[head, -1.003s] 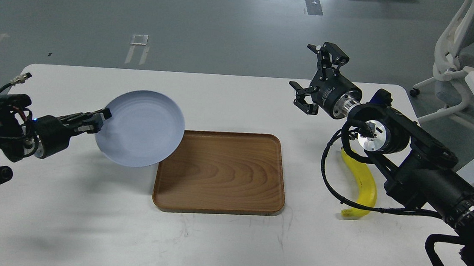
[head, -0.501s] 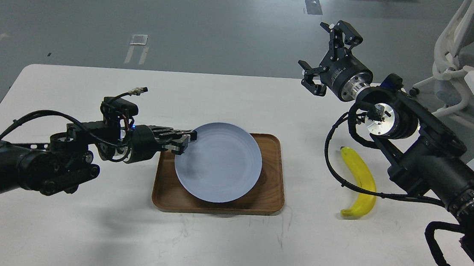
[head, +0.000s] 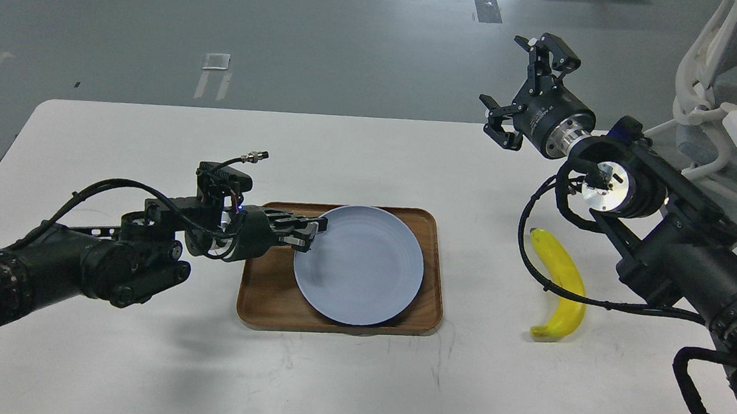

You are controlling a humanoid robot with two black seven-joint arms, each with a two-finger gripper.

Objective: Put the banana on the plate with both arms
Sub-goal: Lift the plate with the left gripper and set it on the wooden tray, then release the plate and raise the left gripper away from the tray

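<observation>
A black jointed left arm reaches in over a white desk (head: 128,359), the jaws of its left gripper (head: 308,232) pinching the far-left rim of a round, shallow, pale blue-lavender plate (head: 360,266). The plate sits within a rectangular brown wooden tray (head: 266,305) at the middle of the desk, its near-right edge low against the tray floor; whether it lies fully flat or is tipped up a little at the held side cannot be told from this angle.

On the other side, a curved, bright yellow banana (head: 565,287) lies on the bare desk, well apart from the tray and to its right, a looped black cable (head: 530,261) of the right arm crossing just in front of it. The right gripper (head: 529,91) hangs high above the far edge of the desk, its jaws spread wide and holding nothing.

The step in hand appears to be the setting-down of the plate on the tray; the fruit itself is untouched. Next, by the look of it, the left jaws must let go of the rim and draw clear, while the right arm swings down and back toward the banana, closes across its middle, and carries it leftward onto the plate.
</observation>
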